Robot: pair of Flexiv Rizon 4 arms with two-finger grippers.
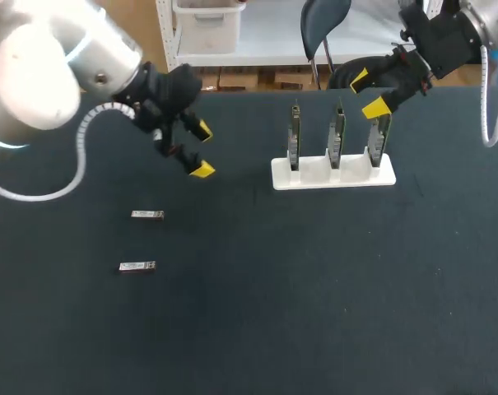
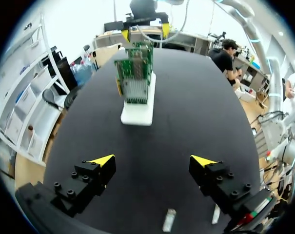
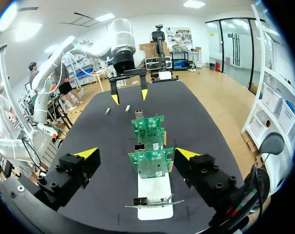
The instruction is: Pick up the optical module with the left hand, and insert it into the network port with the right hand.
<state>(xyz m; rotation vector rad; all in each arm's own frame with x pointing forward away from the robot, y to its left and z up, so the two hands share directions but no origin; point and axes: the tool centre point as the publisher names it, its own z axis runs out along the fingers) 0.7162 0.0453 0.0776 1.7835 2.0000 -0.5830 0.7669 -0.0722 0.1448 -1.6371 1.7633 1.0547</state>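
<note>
Released and empty, the left gripper (image 1: pixel 202 150) hangs upper left, above two small silver optical modules (image 1: pixel 147 216) (image 1: pixel 137 266) lying left of centre. It should descend squarely, fingers spanning the nearer one's narrow sides. The right gripper (image 1: pixel 368 93), likewise spread, hovers over the white stand of green network cards (image 1: pixel 332 174).

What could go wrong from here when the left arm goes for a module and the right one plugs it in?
The modules lie flat and thin; the open left gripper may clip one askew or push it away.
The open right gripper sits close to the rightmost card in the white stand; a bump might tilt it.
</note>
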